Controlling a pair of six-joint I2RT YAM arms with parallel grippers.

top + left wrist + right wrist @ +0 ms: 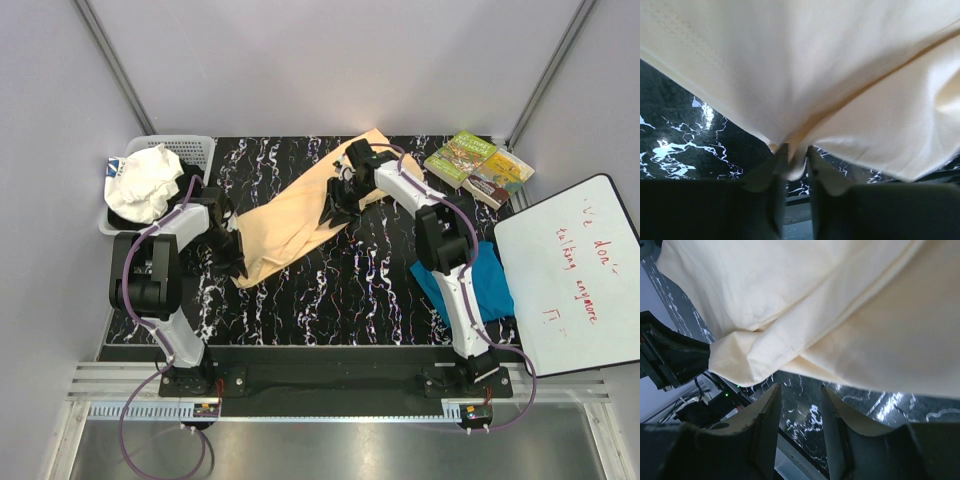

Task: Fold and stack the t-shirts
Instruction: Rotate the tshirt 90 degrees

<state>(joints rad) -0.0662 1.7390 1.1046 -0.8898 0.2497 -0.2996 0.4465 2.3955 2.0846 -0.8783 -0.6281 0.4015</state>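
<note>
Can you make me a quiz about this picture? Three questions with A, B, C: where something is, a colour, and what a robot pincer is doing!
1. Where is the teal t-shirt?
A. in the basket
B. on the table under the right arm
C. on the books
2. What colour is the big t-shirt between the arms?
A. red
B. green
C. peach-yellow
3. What is the left pincer doing?
A. pinching the big t-shirt's edge
B. holding a book
C. gaping open, empty
Answers: 1 B, teal cloth shows beside that arm; 2 C, the top view shows it pale peach; 3 A, its wrist view shows cloth squeezed between its tips.
</note>
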